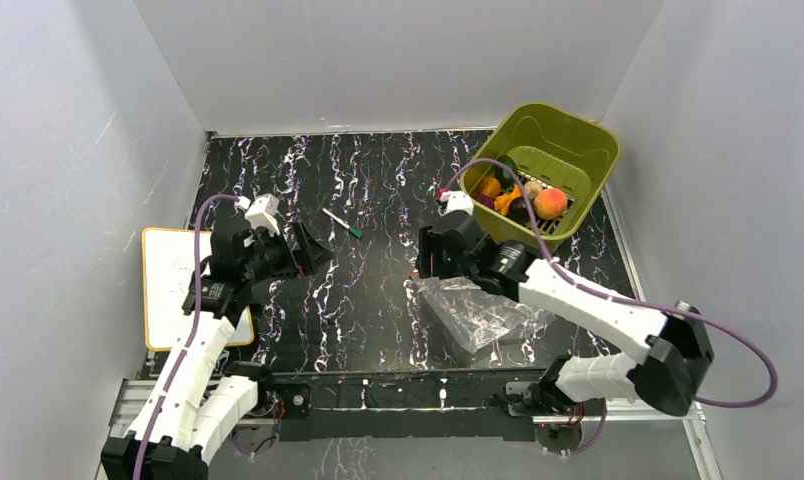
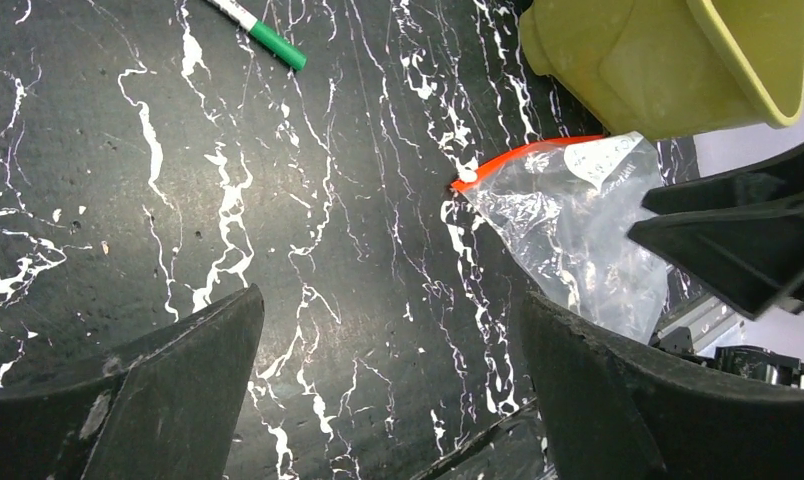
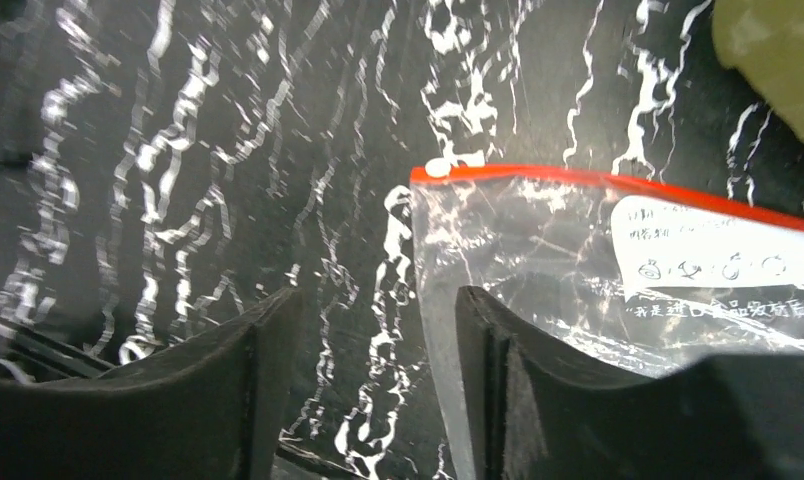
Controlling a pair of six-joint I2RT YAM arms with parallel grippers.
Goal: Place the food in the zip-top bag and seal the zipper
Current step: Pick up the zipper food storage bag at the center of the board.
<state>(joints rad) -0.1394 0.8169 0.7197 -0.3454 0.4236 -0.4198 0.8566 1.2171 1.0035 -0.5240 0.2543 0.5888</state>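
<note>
Several toy fruits and vegetables (image 1: 550, 203) sit in the olive-green plastic basket (image 1: 568, 150) overhead, the clear zip-top bag (image 1: 483, 315) on the black marbled surface (image 1: 378, 190). Left wrist: left fingers (image 2: 158, 400) wide open, empty. Right wrist: right fingers (image 3: 208, 400) parted astride the bag's edge.

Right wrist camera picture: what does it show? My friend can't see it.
A clear zip-top bag with a red-orange zipper along its top lies on a black, white-veined table, filling the right half. At the bottom, the right end effector has its dark fingers apart, with the bag's left edge beside one finger. A corner of an olive-green basket shows top right.
</note>
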